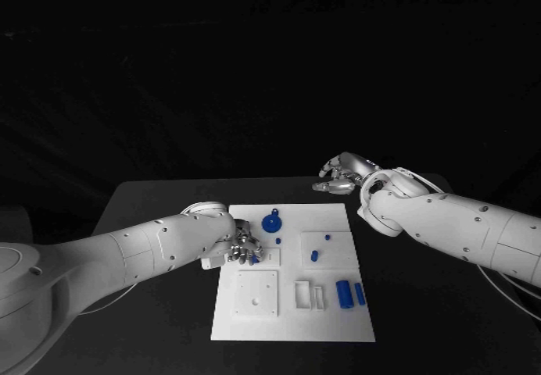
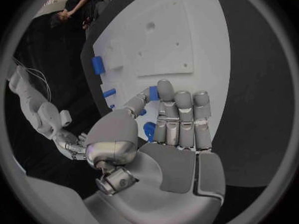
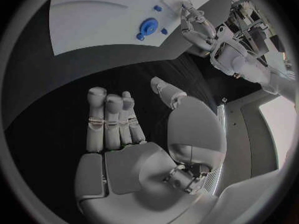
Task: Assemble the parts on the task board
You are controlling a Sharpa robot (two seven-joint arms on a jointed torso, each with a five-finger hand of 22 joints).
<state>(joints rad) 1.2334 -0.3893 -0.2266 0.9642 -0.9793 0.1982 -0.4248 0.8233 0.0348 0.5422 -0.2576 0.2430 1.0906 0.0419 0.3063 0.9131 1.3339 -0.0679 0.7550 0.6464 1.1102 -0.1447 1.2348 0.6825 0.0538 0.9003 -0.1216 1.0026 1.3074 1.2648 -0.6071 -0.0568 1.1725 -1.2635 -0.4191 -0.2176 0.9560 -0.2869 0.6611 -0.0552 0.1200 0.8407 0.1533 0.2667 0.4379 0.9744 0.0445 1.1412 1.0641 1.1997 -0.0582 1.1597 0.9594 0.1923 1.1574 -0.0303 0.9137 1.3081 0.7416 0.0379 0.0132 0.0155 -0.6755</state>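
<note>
The white task board (image 1: 293, 312) lies in the middle of the black table. My left hand (image 1: 242, 248) hovers over its left edge, fingers curled and side by side, holding a small blue peg. Just past its thumb stands a small blue peg (image 1: 278, 241) (image 2: 153, 92), and a round blue part (image 1: 272, 223) (image 2: 149, 130) sits a little farther off. Two more small blue pegs (image 1: 327, 234) (image 1: 314, 255) stand mid-board. Two blue cylinders (image 1: 344, 294) (image 1: 360, 294) lie at the near right. My right hand (image 1: 344, 173) (image 3: 124, 129) hangs empty over the table beyond the board's far right corner.
A raised white square plate (image 1: 257, 293) with holes and a white bracket (image 1: 308, 294) sit on the near half of the board. Bare black table (image 1: 158, 203) surrounds the board. The right wrist view also catches the board (image 3: 93, 15) and my left hand (image 3: 199, 30).
</note>
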